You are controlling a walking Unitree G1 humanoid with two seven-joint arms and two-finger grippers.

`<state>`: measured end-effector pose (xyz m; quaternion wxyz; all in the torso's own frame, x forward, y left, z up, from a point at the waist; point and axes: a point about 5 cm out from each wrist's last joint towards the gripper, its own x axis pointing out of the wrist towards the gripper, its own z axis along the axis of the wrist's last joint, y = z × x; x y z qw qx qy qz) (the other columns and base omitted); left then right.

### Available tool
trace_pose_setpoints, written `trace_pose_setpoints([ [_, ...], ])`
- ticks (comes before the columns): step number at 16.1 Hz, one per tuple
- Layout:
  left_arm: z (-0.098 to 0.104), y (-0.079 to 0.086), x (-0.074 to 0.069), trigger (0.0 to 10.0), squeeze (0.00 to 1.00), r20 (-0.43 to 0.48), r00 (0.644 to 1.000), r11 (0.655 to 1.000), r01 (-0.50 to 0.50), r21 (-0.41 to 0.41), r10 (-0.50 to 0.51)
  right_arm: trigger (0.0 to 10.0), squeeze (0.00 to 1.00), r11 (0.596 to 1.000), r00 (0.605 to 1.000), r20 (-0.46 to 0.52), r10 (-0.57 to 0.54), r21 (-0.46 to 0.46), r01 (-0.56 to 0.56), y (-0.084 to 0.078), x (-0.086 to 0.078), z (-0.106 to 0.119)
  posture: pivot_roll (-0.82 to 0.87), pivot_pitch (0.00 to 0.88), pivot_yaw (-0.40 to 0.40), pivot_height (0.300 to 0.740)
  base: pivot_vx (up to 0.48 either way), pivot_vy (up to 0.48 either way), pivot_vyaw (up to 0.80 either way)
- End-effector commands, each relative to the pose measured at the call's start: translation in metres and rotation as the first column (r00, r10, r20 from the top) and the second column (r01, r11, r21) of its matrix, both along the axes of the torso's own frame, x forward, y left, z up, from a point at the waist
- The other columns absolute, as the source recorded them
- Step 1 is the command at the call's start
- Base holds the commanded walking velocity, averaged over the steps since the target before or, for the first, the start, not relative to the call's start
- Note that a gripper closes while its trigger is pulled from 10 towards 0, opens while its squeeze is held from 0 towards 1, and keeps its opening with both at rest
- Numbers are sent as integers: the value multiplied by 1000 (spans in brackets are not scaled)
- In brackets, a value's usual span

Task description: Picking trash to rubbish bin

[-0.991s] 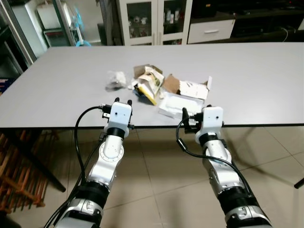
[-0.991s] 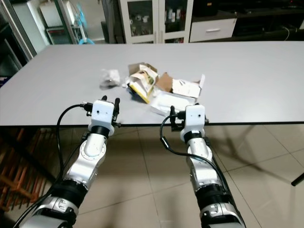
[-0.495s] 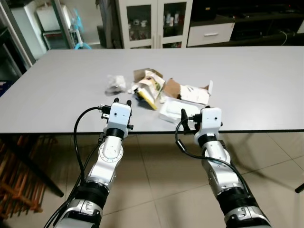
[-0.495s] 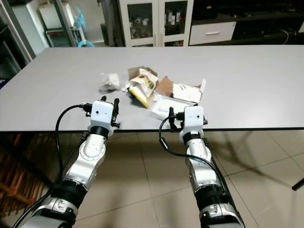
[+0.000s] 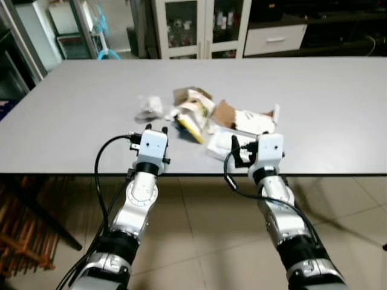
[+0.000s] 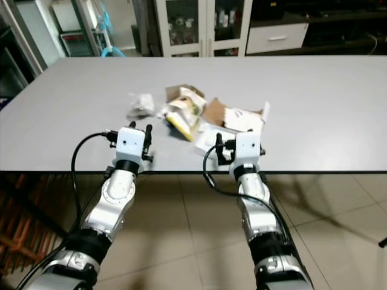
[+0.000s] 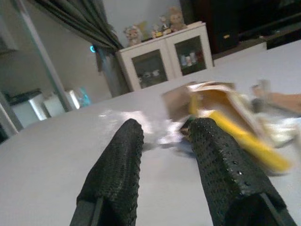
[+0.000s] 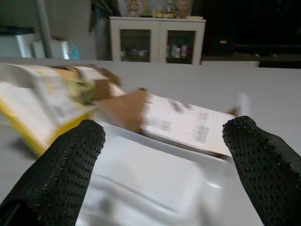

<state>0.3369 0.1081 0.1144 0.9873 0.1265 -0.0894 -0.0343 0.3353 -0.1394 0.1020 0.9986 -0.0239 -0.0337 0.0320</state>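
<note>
Lying just ahead of the spread right pincer (image 8: 160, 160): seemingly a white tray (image 8: 155, 179).

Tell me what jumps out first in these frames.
A heap of trash in the middle of the grey table: a torn yellow packet, an opened brown carton, a flat white tray nearest the edge, and a crumpled clear wrapper off to the robot's left. Both arms reach to the table's near edge, the right gripper wide open just before the white tray, the left gripper open, aimed toward the yellow packet.
</note>
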Motion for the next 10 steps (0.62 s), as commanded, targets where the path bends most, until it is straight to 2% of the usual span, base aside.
trace_pose_setpoints([
  [1,4,-1,2,10000,0,11,1000,1000,7,17,-7,10000,0,1000,1000,11,-12,16,12,-1,2,4,-19,14,29,740,326,0,0],
  [3,4,-1,3,10000,0,11,1000,1000,9,18,-9,10000,0,999,1000,1,-16,49,16,-1,3,3,-19,15,30,740,330,0,-544],
  [5,5,-1,4,10000,0,12,1000,1000,11,18,-11,10000,0,999,1000,10,-21,35,21,-2,4,5,-19,14,31,740,322,0,-800],
  [10,7,0,5,10000,0,17,1000,1000,8,22,-9,10000,0,999,1000,14,-23,23,23,-1,5,5,-14,14,34,740,328,0,0],
])
